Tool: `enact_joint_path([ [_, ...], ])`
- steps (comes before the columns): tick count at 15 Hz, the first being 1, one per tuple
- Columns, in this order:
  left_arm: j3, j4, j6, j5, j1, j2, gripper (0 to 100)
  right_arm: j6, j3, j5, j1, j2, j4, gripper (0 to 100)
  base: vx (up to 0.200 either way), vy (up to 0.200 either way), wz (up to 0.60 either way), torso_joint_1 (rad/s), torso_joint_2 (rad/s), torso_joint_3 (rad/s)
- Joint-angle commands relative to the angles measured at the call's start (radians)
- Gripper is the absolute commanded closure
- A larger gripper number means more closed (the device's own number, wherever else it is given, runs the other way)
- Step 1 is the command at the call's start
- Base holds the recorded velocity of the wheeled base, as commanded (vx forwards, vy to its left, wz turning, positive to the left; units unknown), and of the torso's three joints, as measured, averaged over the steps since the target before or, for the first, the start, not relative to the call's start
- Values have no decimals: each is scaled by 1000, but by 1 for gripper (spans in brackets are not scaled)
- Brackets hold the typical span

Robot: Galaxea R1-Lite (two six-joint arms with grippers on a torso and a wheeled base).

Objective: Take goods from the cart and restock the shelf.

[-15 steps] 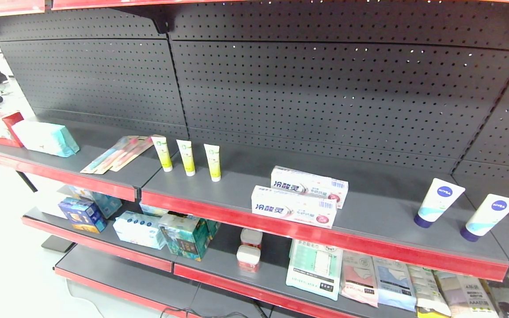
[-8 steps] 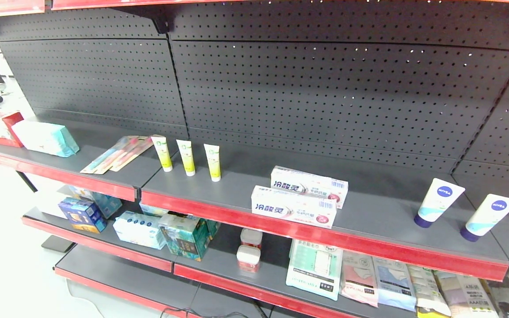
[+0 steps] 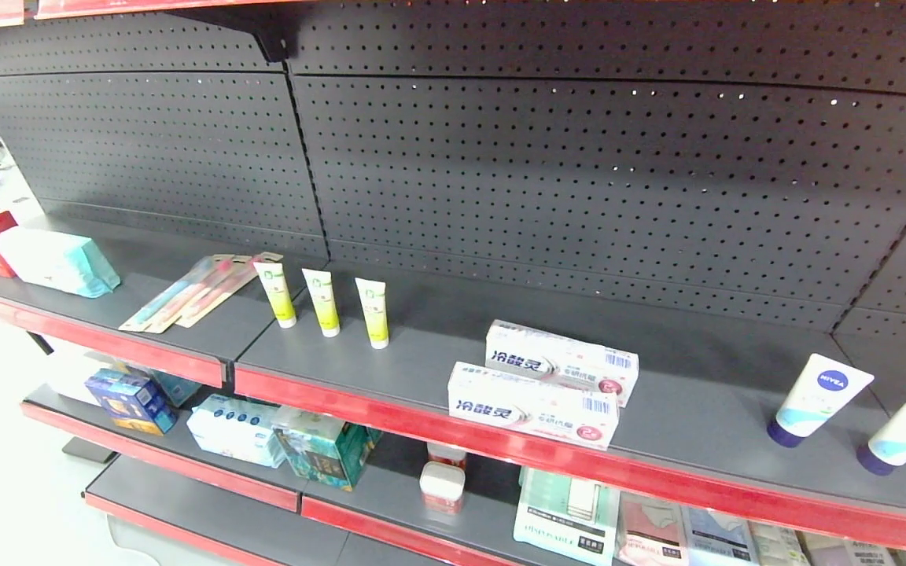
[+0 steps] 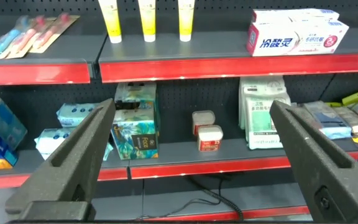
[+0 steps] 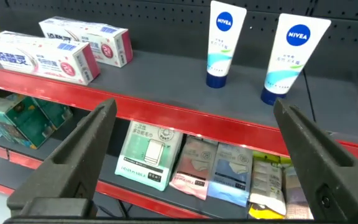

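The dark shelf (image 3: 681, 409) with a red front edge carries two white toothpaste boxes (image 3: 535, 405), three yellow-green tubes (image 3: 323, 303), flat toothbrush packs (image 3: 193, 289) and two white-and-blue tubes (image 3: 815, 397). My left gripper (image 4: 192, 107) is open and holds nothing. It stands in front of the lower shelf, facing two small jars (image 4: 207, 130) and a green box (image 4: 135, 127). My right gripper (image 5: 194, 107) is also open and holds nothing. It faces the red shelf edge (image 5: 185, 109), between the toothpaste boxes (image 5: 42, 56) and the white-and-blue tubes (image 5: 219, 43).
A perforated black back wall (image 3: 579, 173) rises behind the shelf. A pale blue pack (image 3: 56, 263) lies at the far left. Boxes (image 3: 130, 401), two jars (image 3: 443, 487) and flat packs (image 3: 567, 515) sit on the lower shelf. Bare shelf stretches between the toothpaste boxes and the white-and-blue tubes.
The whole head picture has shifted, with the goods now lower and a little larger in it, so the camera has moved. The goods stay where they were on the shelf.
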Motion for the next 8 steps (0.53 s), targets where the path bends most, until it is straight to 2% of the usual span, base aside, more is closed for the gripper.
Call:
enact_joint_path([
  [1,0,0,-1,0,0,0,0,0,0,1,0,1,-1,0,0,0,0,0,0,0],
  [5,0,0,0,0,-2,0,0,1,0,1,0,1,-1,0,0,0,0,0,0,0],
  [8,0,0,0,0,-5,0,0,0,0,1,2,1,1,0,0,0,-600,4,1,-2],
])
